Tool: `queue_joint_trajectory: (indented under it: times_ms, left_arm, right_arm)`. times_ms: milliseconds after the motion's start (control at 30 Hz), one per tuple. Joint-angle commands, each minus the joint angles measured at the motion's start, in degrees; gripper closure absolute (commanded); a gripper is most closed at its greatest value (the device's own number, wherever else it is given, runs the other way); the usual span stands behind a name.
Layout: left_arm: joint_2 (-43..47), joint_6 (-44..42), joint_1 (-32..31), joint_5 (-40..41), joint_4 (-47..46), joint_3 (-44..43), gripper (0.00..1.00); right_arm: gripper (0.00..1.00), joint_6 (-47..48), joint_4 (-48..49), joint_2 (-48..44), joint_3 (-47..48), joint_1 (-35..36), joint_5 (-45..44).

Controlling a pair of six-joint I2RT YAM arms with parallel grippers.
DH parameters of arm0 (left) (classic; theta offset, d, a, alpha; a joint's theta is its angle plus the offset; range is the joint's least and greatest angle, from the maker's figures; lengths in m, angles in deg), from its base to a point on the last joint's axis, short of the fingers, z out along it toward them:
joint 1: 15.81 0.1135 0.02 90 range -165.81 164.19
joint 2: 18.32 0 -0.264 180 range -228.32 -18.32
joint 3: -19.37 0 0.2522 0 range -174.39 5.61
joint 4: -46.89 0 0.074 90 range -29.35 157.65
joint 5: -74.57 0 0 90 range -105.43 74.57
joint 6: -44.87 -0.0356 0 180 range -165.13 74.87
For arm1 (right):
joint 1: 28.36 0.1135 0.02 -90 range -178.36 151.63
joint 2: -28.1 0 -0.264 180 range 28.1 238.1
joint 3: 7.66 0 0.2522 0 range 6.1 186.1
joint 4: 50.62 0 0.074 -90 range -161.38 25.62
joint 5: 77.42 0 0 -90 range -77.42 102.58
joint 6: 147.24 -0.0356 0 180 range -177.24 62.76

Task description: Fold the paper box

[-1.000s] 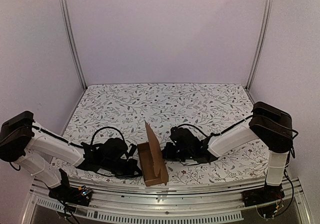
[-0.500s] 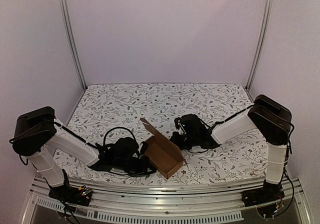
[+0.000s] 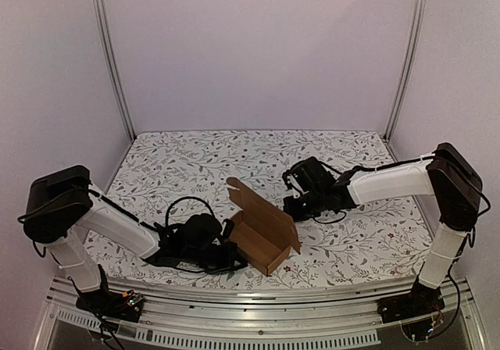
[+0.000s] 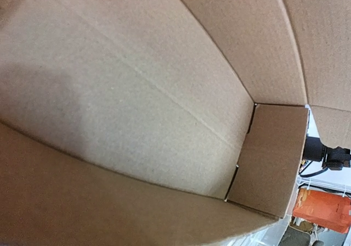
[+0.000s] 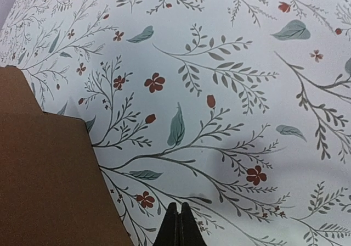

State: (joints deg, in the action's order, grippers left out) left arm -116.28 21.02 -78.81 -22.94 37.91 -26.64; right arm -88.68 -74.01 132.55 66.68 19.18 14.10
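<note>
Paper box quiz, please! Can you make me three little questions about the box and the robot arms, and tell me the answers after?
1. True or false: the paper box lies flat as an unfolded sheet.
2. Pick one: what do the right jaws hold? A the box, B nothing, C a pen.
3. Fill in: the left wrist camera sees almost only the inside of the ____.

Key
1. False: its walls stand up like an open tray.
2. B: they are shut over the flowered cloth, with the box off to one side.
3. Box.
</note>
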Motion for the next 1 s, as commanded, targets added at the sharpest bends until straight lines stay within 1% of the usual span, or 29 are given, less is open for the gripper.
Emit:
queue_joint_trajectory:
  times_ms: [0,133,167,233,300,433,567,700,733,833,967]
  left_arm:
    - [2.65,-2.68,-0.96,2.96,9.71,1.06,1.00]
    - [9.66,-5.53,-0.98,7.16,21.61,2.25,1.00]
    - [11.72,-6.44,-0.98,10.67,26.27,2.32,1.00]
    - [15.88,-8.35,-0.73,14.24,32.54,2.01,1.00]
    - [18.71,-10.45,0.26,15.81,36.34,1.61,1.00]
    - [20.99,-15.19,4.51,15.78,39.50,0.12,1.00]
    - [21.09,-19.66,10.79,13.22,38.34,-0.98,1.00]
    - [18.43,-22.77,16.10,10.38,34.21,-3.15,1.00]
    - [17.22,-23.51,17.08,9.31,32.71,-4.08,1.00]
    - [12.85,-24.59,19.26,4.14,27.89,-6.06,1.00]
    - [7.48,-24.81,21.32,-0.86,20.25,-7.15,1.00]
  right_arm:
    - [1.00,6.10,-9.25,-5.54,1.77,-0.41,-6.26]
    - [1.00,6.67,-12.66,-11.61,0.73,-0.39,-7.15]
    - [1.00,6.41,-12.97,-12.99,-0.17,-0.39,-7.33]
    - [1.00,5.50,-13.23,-16.33,-2.48,-0.40,-7.49]
    - [1.00,3.75,-13.44,-20.25,-5.11,-0.29,-6.98]
    - [1.00,0.21,-14.47,-25.78,-11.24,0.87,-6.44]
    - [1.00,-6.04,-13.04,-31.29,-18.73,3.34,-7.38]
    - [1.00,-15.28,-5.49,-36.82,-27.49,5.89,-4.96]
    - [1.00,-18.50,-2.91,-37.18,-29.48,6.64,-4.39]
    - [1.00,-24.16,2.91,-36.52,-33.27,9.33,-4.32]
    - [1.00,-28.46,11.79,-32.57,-35.84,11.85,-3.25]
